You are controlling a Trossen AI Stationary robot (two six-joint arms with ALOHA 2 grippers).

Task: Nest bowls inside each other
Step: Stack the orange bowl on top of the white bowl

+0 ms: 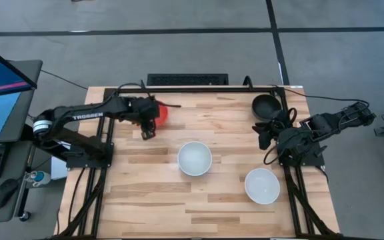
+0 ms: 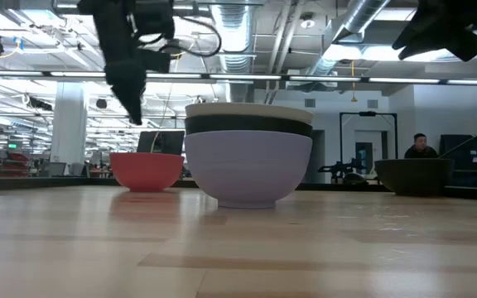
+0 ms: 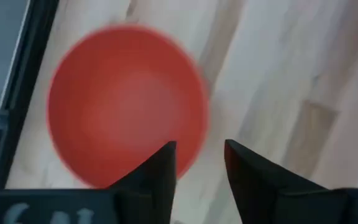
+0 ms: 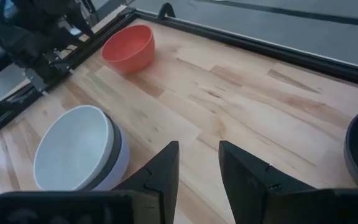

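The red bowl (image 1: 160, 112) (image 3: 126, 102) stands on its base near the table's far left and shows in the low view (image 2: 146, 170). My left gripper (image 1: 147, 132) (image 3: 199, 158) hangs open above its near rim, well clear of it (image 2: 131, 95). A stack (image 1: 195, 158) (image 2: 248, 157) sits mid-table: a white bowl in a black one in a pale blue one. Another white bowl (image 1: 262, 185) sits near the right front. A black bowl (image 1: 267, 105) (image 2: 412, 175) is at the far right. My right gripper (image 1: 265, 137) (image 4: 197, 163) waits open near the right edge.
A black frame rail (image 1: 199, 88) runs along the table's far edge, and both arm bases stand on the side edges. Bare wood lies between the red bowl and the stack and across the near half. A person (image 2: 421, 147) sits far behind the table.
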